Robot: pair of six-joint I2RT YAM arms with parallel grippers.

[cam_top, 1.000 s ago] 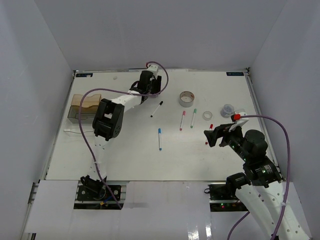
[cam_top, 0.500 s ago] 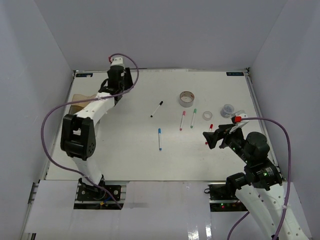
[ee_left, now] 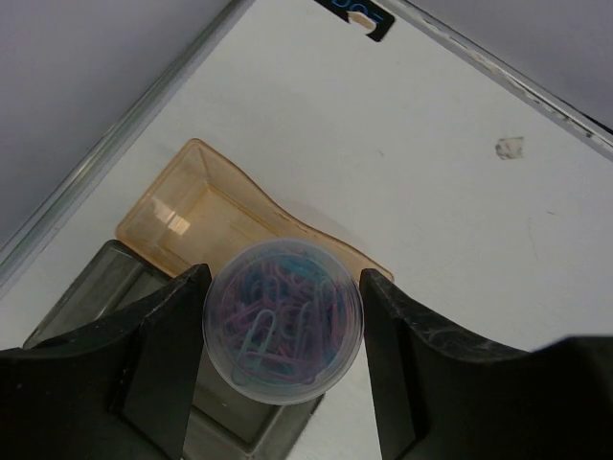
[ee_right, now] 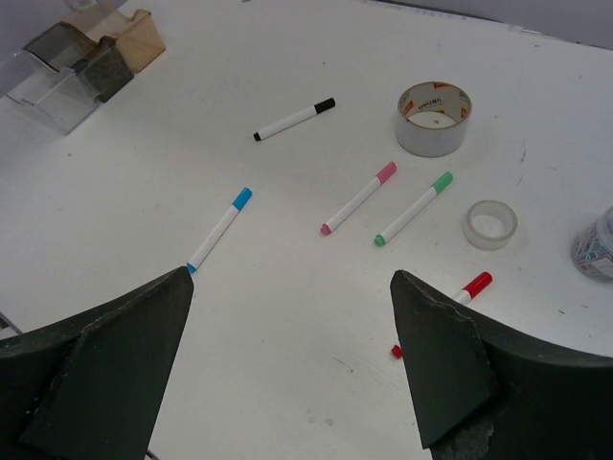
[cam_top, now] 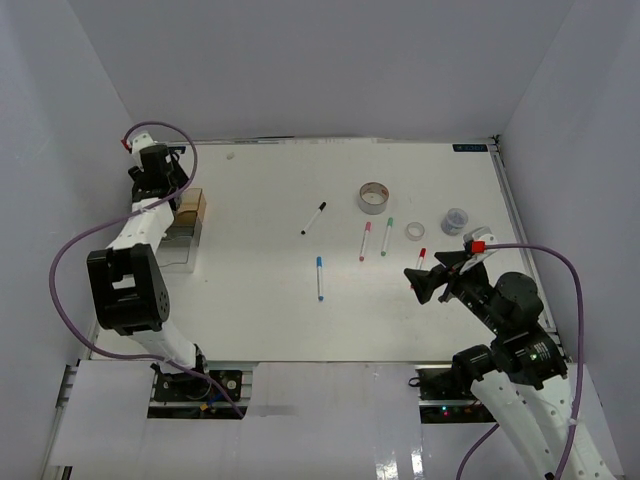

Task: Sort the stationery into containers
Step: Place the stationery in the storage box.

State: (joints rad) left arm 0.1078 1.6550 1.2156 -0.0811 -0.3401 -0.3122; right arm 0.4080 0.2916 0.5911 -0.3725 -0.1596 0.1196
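My left gripper (ee_left: 285, 331) is shut on a small round clear jar (ee_left: 283, 321) full of coloured paper clips. It holds the jar just above the amber-brown box (ee_left: 192, 206) at the far left (cam_top: 192, 205). My right gripper (ee_right: 292, 278) is open and empty, above the table near the red marker (ee_right: 469, 287). The black (ee_right: 295, 119), blue (ee_right: 220, 228), pink (ee_right: 359, 197) and green (ee_right: 414, 208) markers lie on the table. The large tape roll (ee_right: 434, 117), the small tape roll (ee_right: 490, 223) and a second clear jar (ee_right: 599, 247) lie at the right.
Grey and clear compartments (ee_left: 86, 287) adjoin the amber box on its near side. A tiny red piece (ee_right: 396, 352) is the end of the red marker. White walls enclose the table on three sides.
My left arm has swung from the back middle of the table to the far left, over the amber box. My right gripper has shifted slightly towards the near edge.
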